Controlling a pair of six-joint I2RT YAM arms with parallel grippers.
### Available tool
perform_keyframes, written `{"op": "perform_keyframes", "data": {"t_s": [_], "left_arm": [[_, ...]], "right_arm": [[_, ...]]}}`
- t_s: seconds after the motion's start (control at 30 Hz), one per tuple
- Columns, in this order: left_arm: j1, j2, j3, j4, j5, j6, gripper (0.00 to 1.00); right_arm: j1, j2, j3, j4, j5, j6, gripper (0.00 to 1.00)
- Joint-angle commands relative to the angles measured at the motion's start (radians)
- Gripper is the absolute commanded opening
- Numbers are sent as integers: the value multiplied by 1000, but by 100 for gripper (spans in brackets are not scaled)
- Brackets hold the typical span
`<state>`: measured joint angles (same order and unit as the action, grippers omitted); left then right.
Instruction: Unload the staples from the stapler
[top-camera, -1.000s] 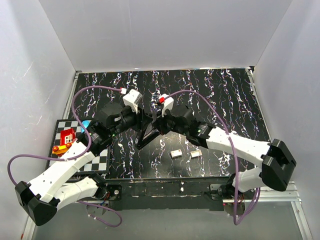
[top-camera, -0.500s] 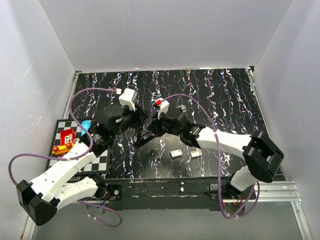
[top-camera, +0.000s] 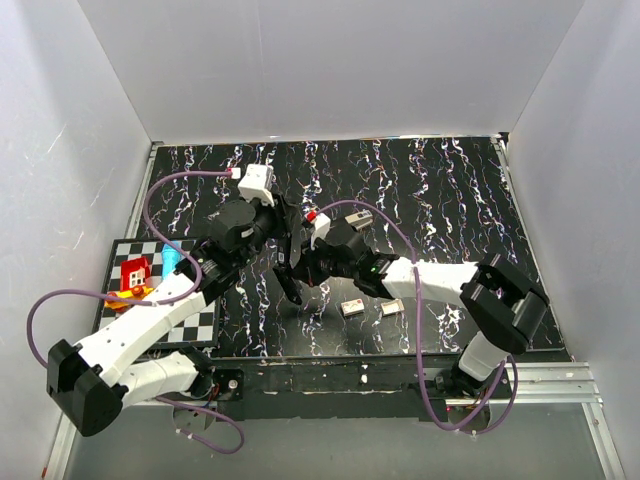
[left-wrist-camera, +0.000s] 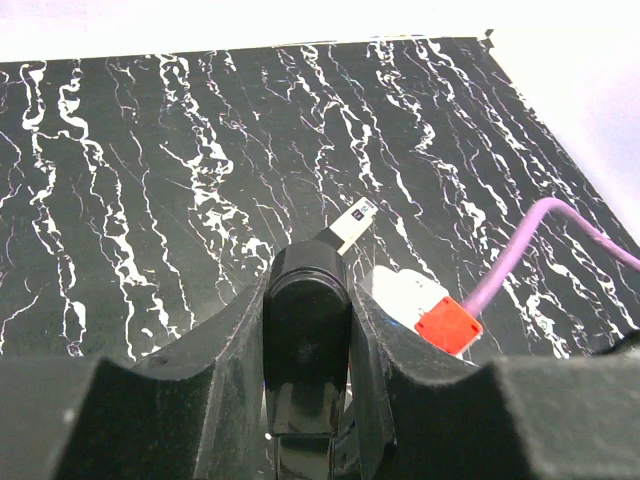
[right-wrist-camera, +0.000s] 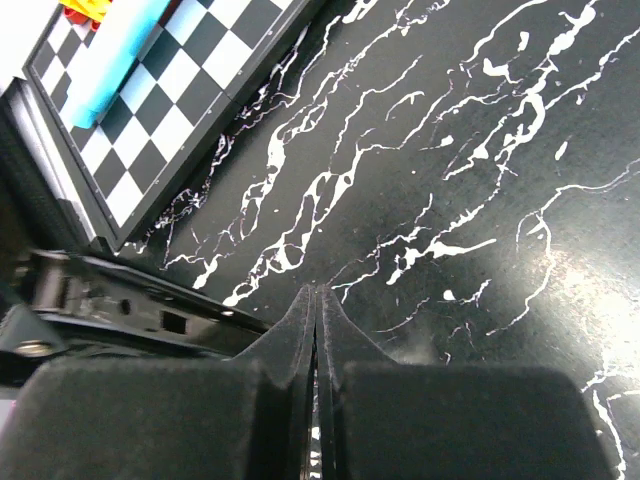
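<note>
stapler (left-wrist-camera: 305, 345) up off tabletop (top-camera: 430, 200), centre-left, clamped btwn L fingers (left-wrist-camera: 232, 345), front end pointing away. R fingers (right-wrist-camera: 300, 325) pinched fully together, nothing seen btwn them, close by stapler. Est: L grip firm, R tip works tray release straight along body, no twist

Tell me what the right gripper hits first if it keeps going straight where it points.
Likely the black, white-veined tabletop just past the shut right gripper, though depth is unclear. The black-and-white checkered board lies farther away, off that line.
</note>
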<state>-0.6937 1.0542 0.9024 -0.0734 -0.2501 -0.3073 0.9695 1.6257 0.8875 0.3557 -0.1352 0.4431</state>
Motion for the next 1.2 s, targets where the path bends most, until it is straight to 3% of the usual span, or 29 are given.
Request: {"op": "perform_keyframes", "data": {"t_s": [0.0, 0.33, 0.73, 1.17], "left_arm": [[8, 35, 23, 161, -74, -6, 0], [16, 162, 67, 213, -83, -18, 0], [16, 208, 99, 241, -77, -30, 0], [16, 18, 92, 112, -57, 0, 0]], "right_arm": [[8, 8, -4, 95, -64, 48, 1], [8, 66, 21, 164, -124, 109, 1], [-8, 79, 19, 204, -156, 143, 1], [-31, -3, -18, 129, -89, 92, 1]]}}
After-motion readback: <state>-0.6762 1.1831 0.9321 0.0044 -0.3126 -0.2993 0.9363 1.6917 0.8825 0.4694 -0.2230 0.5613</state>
